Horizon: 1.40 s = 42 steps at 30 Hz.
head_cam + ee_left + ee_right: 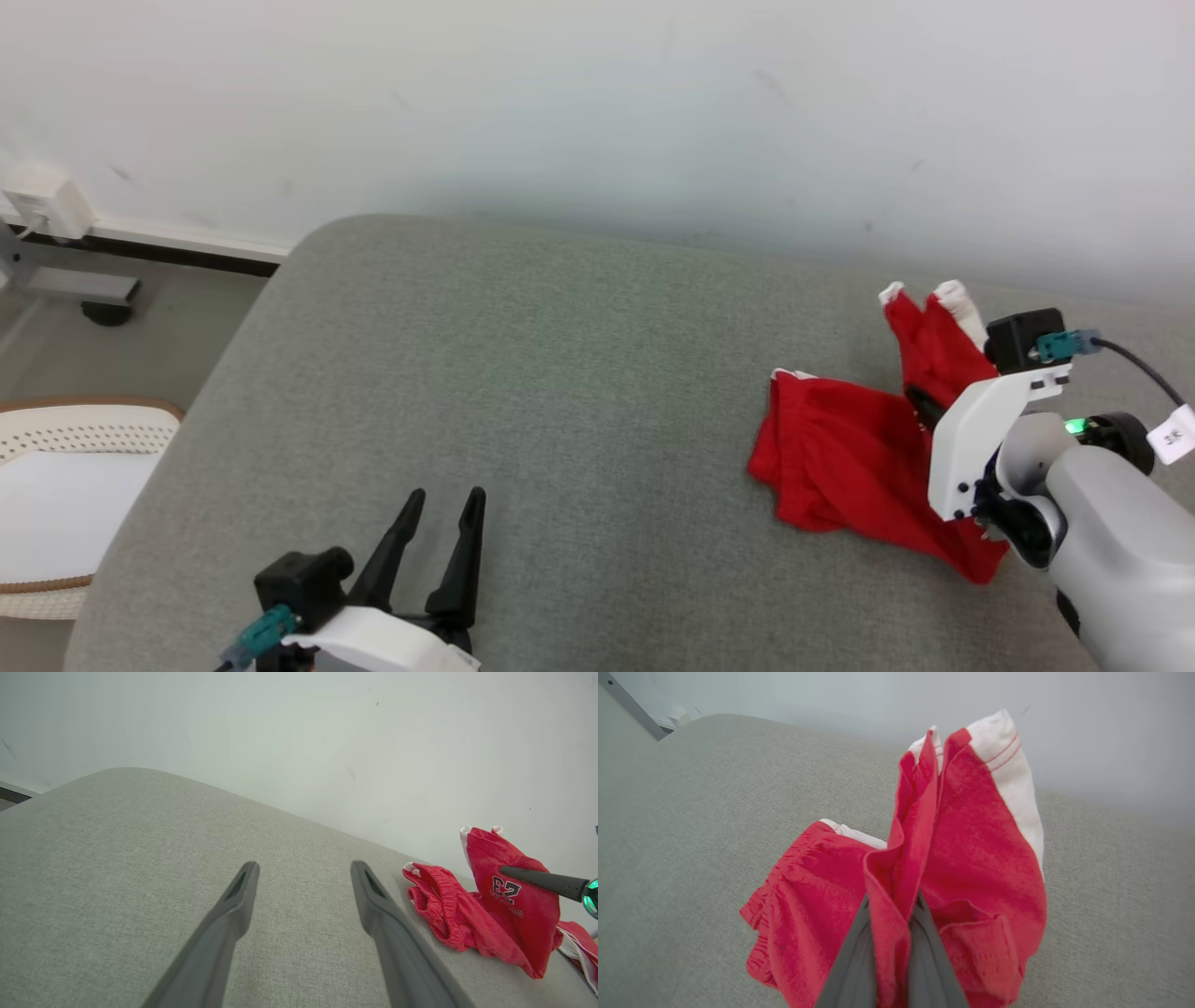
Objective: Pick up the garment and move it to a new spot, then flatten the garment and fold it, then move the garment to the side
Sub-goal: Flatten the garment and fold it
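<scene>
The garment [840,457] is a pair of red shorts with white trim, lying crumpled at the right of a grey cushion [560,373]. One part of it stands lifted off the cushion, and my right gripper [926,403] is shut on that raised fold. In the right wrist view the red cloth of the garment [980,849] is pinched between the fingers of the right gripper [892,905]. In the left wrist view the garment [514,924] shows a printed number. My left gripper [446,499] hovers open and empty over the cushion's front left, far from the garment; in its own view the left gripper [303,868] shows spread fingers.
A pale wall runs right behind the cushion. The cushion's rounded left edge drops to the floor, where a white perforated round stool or basket [65,504] stands. A white wall box [47,201] sits at the far left.
</scene>
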Available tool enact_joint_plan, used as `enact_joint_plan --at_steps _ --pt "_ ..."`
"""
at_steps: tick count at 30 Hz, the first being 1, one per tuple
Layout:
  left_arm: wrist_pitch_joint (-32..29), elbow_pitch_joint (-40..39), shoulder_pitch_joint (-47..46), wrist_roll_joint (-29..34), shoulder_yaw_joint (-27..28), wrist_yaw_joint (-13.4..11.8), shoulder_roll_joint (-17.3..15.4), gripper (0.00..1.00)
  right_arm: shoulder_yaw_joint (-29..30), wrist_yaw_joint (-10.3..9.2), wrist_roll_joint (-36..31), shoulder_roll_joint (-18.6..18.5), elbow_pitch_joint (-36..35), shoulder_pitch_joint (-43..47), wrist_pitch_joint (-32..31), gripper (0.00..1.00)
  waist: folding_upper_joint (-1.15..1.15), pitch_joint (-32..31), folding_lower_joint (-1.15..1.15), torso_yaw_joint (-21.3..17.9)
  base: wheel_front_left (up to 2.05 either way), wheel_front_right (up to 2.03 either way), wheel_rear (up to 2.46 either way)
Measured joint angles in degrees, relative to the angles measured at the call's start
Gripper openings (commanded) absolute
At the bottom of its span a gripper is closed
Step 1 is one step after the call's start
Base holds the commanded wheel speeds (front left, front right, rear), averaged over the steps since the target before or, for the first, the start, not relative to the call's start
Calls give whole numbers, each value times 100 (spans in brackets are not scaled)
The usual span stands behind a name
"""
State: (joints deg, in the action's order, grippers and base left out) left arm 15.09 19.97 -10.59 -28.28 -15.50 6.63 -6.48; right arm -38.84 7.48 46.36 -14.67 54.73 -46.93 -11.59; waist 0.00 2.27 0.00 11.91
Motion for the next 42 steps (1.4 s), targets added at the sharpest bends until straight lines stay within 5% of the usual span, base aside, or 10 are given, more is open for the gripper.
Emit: enact_joint_plan --at_steps 7,8,10,11,24,33,39,40,41,42 --pt "-1 63 60 58 26 41 104 100 -267 0 -73 357 292 -31 -80 0 0 -129 0 166 0 0 0" --pt "-1 65 62 62 32 41 118 100 -278 0 -70 423 359 -57 -120 10 0 -131 0 167 0 0 0" --pt "-1 77 69 68 46 43 141 100 -278 0 -38 565 476 -108 -180 47 0 -127 0 163 0 0 0" --pt "0 81 70 73 55 44 149 100 -285 0 -38 624 509 -133 -178 100 0 -118 0 157 0 0 0" --pt "-1 87 64 164 253 67 183 100 -401 0 313 895 -178 -160 739 100 0 -26 0 -212 0 0 0" --pt "-1 -83 142 346 413 75 190 100 291 0 598 240 -466 243 1860 100 0 -165 0 -567 0 0 0" --pt "-1 -125 169 522 445 75 199 100 946 0 1036 -19 -346 678 2062 100 0 -175 0 -614 0 0 0" --pt "0 -127 170 524 450 75 203 100 1032 0 1148 -20 -352 737 2005 67 0 -165 0 -612 0 0 0" --pt "0 -127 170 541 455 75 208 100 1092 0 1229 -20 -372 789 1960 15 0 -152 0 -607 0 0 0" --pt "-1 -127 170 549 455 76 211 100 1155 0 1338 -18 -407 833 1891 0 0 -139 0 -599 0 0 0"
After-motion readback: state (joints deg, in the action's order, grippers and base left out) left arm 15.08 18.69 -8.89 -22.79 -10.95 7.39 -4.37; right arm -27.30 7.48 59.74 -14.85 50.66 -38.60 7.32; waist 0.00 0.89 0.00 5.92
